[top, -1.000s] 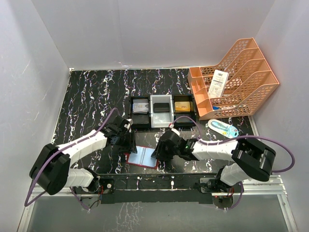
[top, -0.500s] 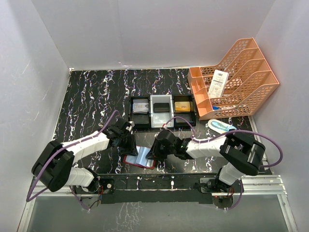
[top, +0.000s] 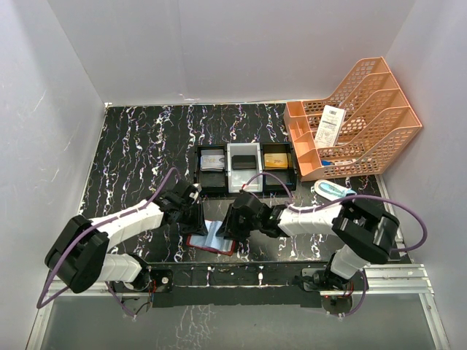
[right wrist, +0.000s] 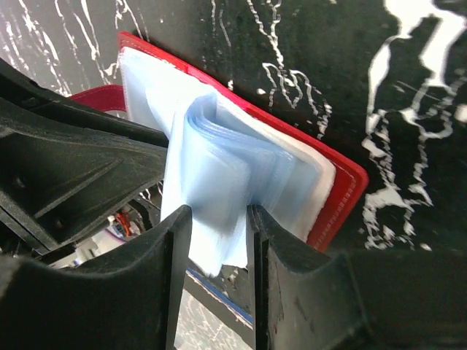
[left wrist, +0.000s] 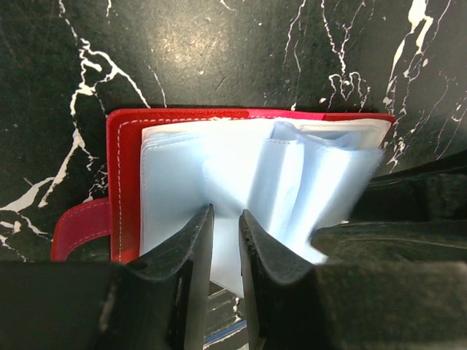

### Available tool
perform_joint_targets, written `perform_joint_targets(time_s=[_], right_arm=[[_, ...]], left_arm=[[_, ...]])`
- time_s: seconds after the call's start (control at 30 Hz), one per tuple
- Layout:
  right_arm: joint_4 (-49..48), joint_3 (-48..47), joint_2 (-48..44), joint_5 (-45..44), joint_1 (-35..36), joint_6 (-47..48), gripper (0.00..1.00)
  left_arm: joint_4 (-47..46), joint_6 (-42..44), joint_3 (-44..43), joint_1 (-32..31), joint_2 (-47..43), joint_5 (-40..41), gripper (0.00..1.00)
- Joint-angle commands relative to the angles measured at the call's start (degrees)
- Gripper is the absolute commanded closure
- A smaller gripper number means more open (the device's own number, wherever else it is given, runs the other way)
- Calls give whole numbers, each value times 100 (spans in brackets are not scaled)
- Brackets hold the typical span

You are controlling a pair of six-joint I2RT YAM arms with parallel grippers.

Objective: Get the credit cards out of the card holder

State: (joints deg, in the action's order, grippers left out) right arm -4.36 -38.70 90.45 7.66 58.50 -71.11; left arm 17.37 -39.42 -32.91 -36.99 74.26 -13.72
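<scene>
Midway by my judgement: card holder (left wrist: 122, 175) lies open at lower centre of the top view, left gripper (left wrist: 226, 240) and right gripper (right wrist: 217, 240) both with fingers apart at its pale-blue sleeves (right wrist: 219, 157), three credit cards (top: 212, 160) apparently already in the tray (top: 227, 169), any others hidden

Red card holder (left wrist: 122, 182): leather-like, matt, white-stitched. Inner sleeves (left wrist: 175, 182): translucent pale-blue plastic, smooth, glossy. Table (left wrist: 219, 44): black, white-veined, polished sheen.

walls (top: 219, 44): plain pale grey, three sides | tabletop (top: 146, 146): black marble, white veins | near edge: metal rail (top: 412, 274)
</scene>
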Motion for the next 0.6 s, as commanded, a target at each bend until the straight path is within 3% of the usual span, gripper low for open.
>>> perform_joint_targets(time_s=[0.0,0.37,0.57], right_arm=[[1058,-326,-525,-633,25,189,64],[1228,-195,-519,-615,30,105,63],[920,-198,-239,-461,30,107,67]], left_arm=[[480,14,-62,-49,-206,259,78],[882,163,-425,-54,-294,517,57],[742,74,-120,-54,-116,499,55]])
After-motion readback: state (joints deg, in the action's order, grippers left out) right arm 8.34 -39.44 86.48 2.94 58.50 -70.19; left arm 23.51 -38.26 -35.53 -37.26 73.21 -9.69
